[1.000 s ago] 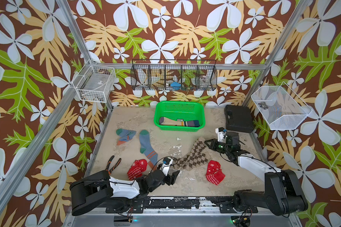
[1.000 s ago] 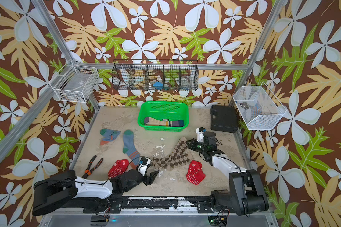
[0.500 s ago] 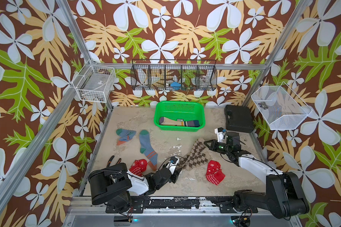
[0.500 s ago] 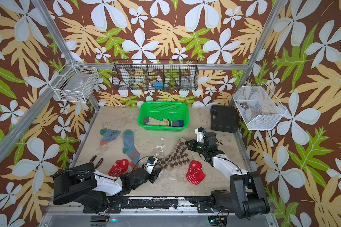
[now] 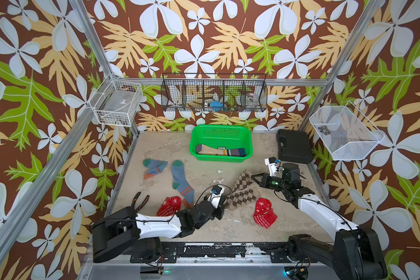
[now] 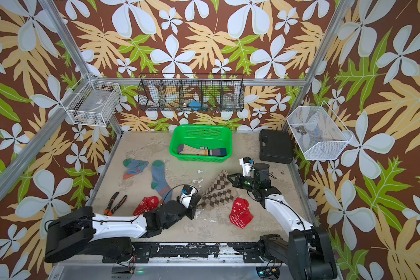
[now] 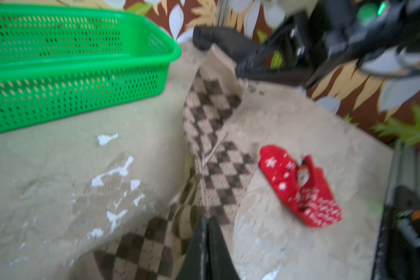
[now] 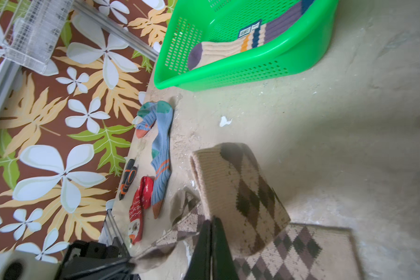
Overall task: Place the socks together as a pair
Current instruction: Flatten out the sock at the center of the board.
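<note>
Two brown-beige argyle socks (image 5: 243, 191) overlap at centre right. My left gripper (image 5: 224, 204) is shut on the near end of one of them (image 7: 214, 116). My right gripper (image 5: 252, 177) is shut on the far cuff of an argyle sock (image 8: 240, 184), lifting it; the other (image 8: 301, 247) lies flat beneath. Red snowflake socks lie apart, one (image 5: 169, 206) by my left arm, one (image 5: 264, 213) to the right. Two blue-grey socks, one crumpled (image 5: 155, 166) and one flat (image 5: 182, 183), lie at the left. A cream striped sock (image 5: 221, 151) rests in the green basket (image 5: 249, 145).
Orange-handled pliers (image 5: 140, 201) lie near the front left edge. A black case (image 5: 294, 146) sits at the back right corner. Wire baskets hang on the walls: white (image 5: 117, 106) at left, black (image 5: 214, 93) at the back, white mesh (image 5: 344, 135) at right.
My left gripper has slid right to the argyle sock's near end and closed on it. The right gripper has held the cuff without visible movement.
</note>
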`<state>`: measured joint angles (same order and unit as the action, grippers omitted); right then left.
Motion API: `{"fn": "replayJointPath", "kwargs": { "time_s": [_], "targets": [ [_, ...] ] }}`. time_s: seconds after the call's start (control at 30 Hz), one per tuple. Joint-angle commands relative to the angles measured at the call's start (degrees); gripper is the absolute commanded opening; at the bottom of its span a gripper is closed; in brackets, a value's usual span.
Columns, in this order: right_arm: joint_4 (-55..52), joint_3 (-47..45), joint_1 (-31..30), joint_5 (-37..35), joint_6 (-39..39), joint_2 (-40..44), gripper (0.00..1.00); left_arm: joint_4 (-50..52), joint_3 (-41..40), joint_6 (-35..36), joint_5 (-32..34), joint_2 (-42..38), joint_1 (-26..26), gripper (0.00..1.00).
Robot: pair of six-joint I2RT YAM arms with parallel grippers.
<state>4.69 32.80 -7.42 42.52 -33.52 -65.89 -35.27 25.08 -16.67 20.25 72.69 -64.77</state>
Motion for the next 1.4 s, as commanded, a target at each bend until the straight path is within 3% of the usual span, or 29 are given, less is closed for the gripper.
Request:
{"fn": "replayJointPath", "kwargs": {
  "time_s": [0.0, 0.07, 0.13, 0.2, 0.27, 0.5, 0.67, 0.7, 0.8, 0.93, 1.1, 1.37],
  "targets": [
    [-3.92, -0.83, -0.05, 6.43, 0.49, 3.73, 0.0, 18.08, 6.16, -3.21, -1.72, -5.84, 0.27, 0.0],
    [-5.27, -2.08, -0.05, 8.89, -0.09, 6.94, 0.0, 26.06, 10.66, -4.98, -3.27, -7.99, 2.23, 0.0],
    [-5.11, -3.61, -0.05, 11.54, -1.79, 9.92, 0.0, 30.83, 12.75, -7.68, -10.28, -8.69, 7.53, 0.0],
    [-3.02, -5.76, 0.02, 13.46, -4.58, 12.21, 0.0, 30.21, 11.93, -9.78, -20.61, -8.01, 14.11, 0.0],
    [0.48, -7.39, 0.04, 13.28, -6.98, 12.78, 0.0, 28.4, 10.99, -10.51, -24.8, -5.51, 18.41, 0.0],
    [14.46, -7.38, 1.15, 12.19, -10.29, -1.3, 0.0, 27.77, 15.34, -7.99, -30.6, 10.23, 27.17, 0.0],
    [14.78, -2.05, 2.48, 8.15, -5.74, -13.33, 0.0, 28.34, 20.42, -5.22, -30.13, 20.29, 31.91, 0.0],
    [13.98, -0.83, 2.45, 6.91, -4.43, -15.38, 0.0, 29.08, 21.75, -4.43, -29.78, 22.19, 32.39, 0.06],
    [9.34, 2.21, 2.58, 1.36, 0.42, -19.24, 0.11, 29.91, 24.3, -2.7, -26.48, 25.39, 32.8, 0.41],
    [2.68, 4.73, 2.5, -9.92, 5.67, -18.77, 0.24, 26.3, 22.22, -2.88, -21.07, 22.28, 32.78, 0.61],
    [0.21, 4.27, 2.5, -21.03, 7.67, -13.33, 0.35, 20.83, 16.49, -3.68, -13.78, 15.43, 32.78, 0.8],
    [1.55, 2.96, 2.11, -21.22, 8.24, -14.8, 0.42, 15.84, 11.75, -4.16, -17.97, 16.93, 32.77, 0.87]
  ]
}}
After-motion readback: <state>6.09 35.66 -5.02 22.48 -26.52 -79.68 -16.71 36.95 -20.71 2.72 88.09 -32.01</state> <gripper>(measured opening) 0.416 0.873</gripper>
